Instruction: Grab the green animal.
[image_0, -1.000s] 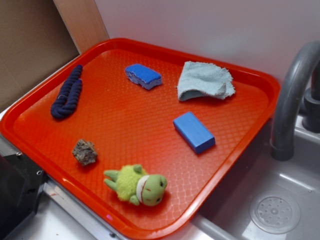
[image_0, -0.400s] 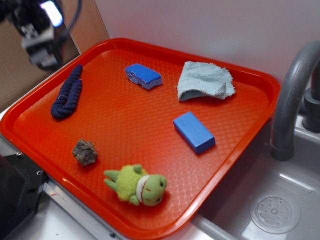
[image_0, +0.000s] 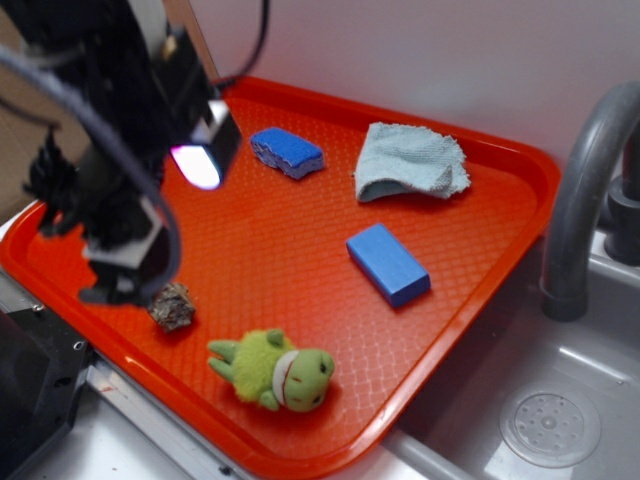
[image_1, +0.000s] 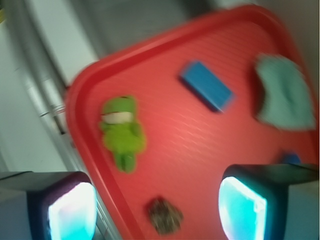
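The green animal is a lime-green plush frog lying on its side near the front edge of the red tray. It also shows in the blurred wrist view, up and left of the pads. My gripper hangs over the tray's left part, above the brown-grey rock-like lump, back and left of the frog. In the wrist view my gripper is open and empty, its two lit pads wide apart with the lump between them below.
A blue block, a blue sponge and a pale cloth lie on the tray. A grey faucet and sink stand to the right. My arm hides the tray's left part.
My arm has come in from the upper left and down over the tray's left side, now covering the dark blue rope. The frog and the other objects have not moved.
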